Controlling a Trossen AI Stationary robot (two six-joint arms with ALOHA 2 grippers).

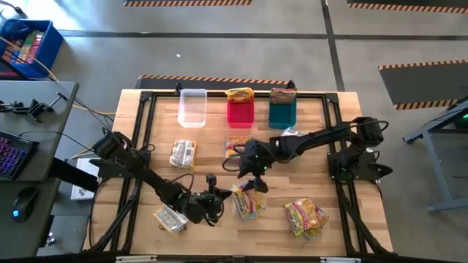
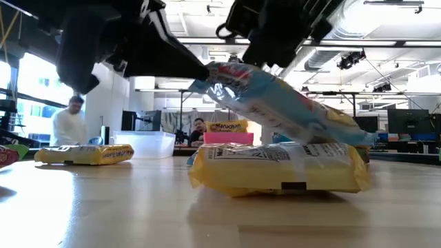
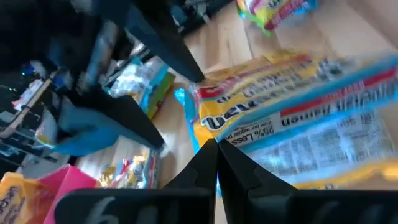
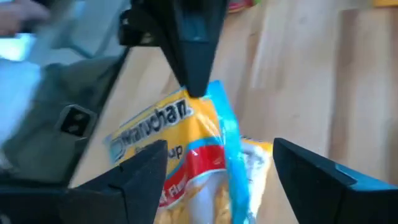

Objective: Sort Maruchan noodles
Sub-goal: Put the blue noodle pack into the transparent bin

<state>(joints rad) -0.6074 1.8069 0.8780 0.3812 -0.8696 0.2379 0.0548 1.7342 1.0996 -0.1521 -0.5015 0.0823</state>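
Note:
A Maruchan noodles packet point(image 2: 275, 96), yellow with red and blue print, is tilted over a second, yellow packet point(image 2: 275, 165) near the table's front middle. My left gripper point(image 3: 216, 148) is shut on it, reaching in from the left point(image 1: 216, 196). Just beyond, my right gripper point(image 4: 230, 180) hovers open above the same packet point(image 4: 186, 137), touching nothing. Other packets lie loose on the table: one point(image 1: 183, 153) at the centre left, one point(image 1: 170, 218) at the front left and one point(image 1: 306, 217) at the front right. My left gripper pinches the packet's blue sealed end edge point(image 3: 194, 134) between its two fingers. The fingers come from the table's left, slanting slightly down. The held end point(image 2: 210, 74) is raised, and the packet slopes down with its other end resting on the yellow packet beneath.
At the table's far edge a clear bin point(image 1: 193, 107), a red bin point(image 1: 240, 113) and a teal bin point(image 1: 282, 114) stand in a row; a packet sticks out of the red one and the teal one. More packets point(image 1: 238, 145) lie under my right arm. People sit in the room beyond.

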